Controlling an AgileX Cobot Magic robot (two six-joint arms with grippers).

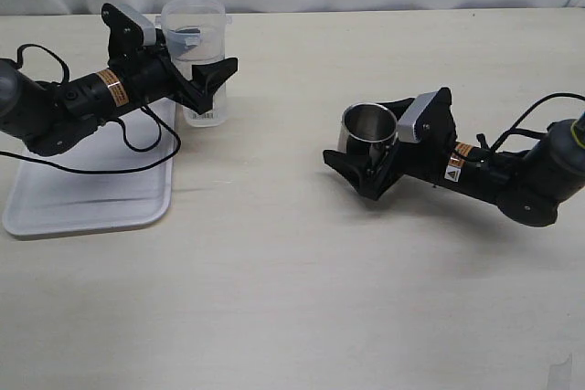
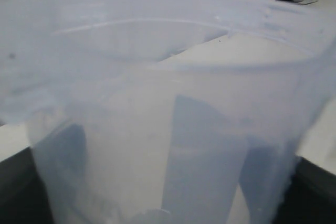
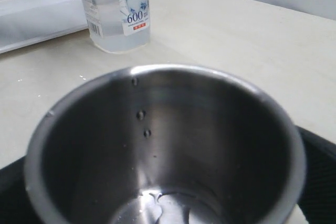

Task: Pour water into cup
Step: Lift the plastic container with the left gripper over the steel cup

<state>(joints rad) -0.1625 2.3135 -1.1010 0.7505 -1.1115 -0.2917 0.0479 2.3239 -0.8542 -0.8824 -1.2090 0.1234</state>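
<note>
The steel cup (image 1: 368, 131) stands right of centre, between the jaws of my right gripper (image 1: 364, 154), which is still open around it. In the right wrist view the cup (image 3: 94, 129) fills the frame, with a little water (image 3: 157, 211) at its bottom and drops on its inner wall. My left gripper (image 1: 207, 68) is shut on the clear plastic beaker (image 1: 195, 38), which stands upright at the back left. In the left wrist view the beaker (image 2: 157, 103) fills the frame, and dark fingers (image 2: 16, 187) show at its sides.
A white tray (image 1: 82, 194) lies at the left under the left arm and also shows in the right wrist view (image 3: 37, 17). The beaker with its label (image 3: 118, 9) stands beyond the cup. Small drops lie on the tabletop (image 3: 79, 77).
</note>
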